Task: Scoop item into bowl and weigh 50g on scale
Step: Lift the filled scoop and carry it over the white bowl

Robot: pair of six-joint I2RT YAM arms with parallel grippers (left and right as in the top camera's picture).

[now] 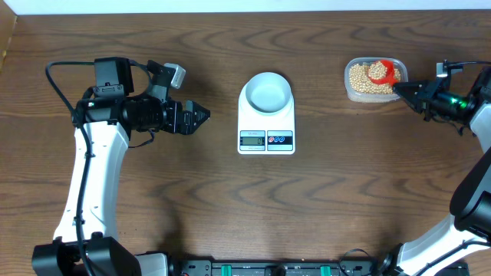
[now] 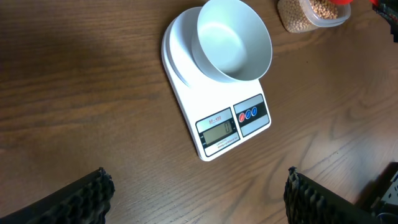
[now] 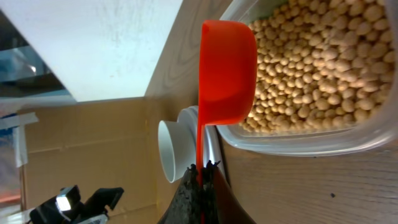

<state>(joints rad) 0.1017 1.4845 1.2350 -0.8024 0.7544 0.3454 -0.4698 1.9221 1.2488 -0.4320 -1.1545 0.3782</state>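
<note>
The pale bowl (image 1: 266, 92) stands empty on the white scale (image 1: 266, 139) at mid-table; both also show in the left wrist view, the bowl (image 2: 234, 41) above the scale (image 2: 217, 118). Tan beans (image 1: 360, 79) fill a clear tub (image 1: 374, 96) at the right. A red scoop (image 3: 227, 74) hangs over the beans (image 3: 317, 68), its thin handle pinched in my shut right gripper (image 3: 200, 171), which reaches the tub from the right (image 1: 400, 90). My left gripper (image 1: 201, 116) hovers open left of the scale, with bare wood between its fingers (image 2: 93, 193).
The clear tub's wall (image 3: 323, 142) lies just beyond my right fingertips. Both arm bases stand at the table's front edge. A cardboard wall shows at the far left.
</note>
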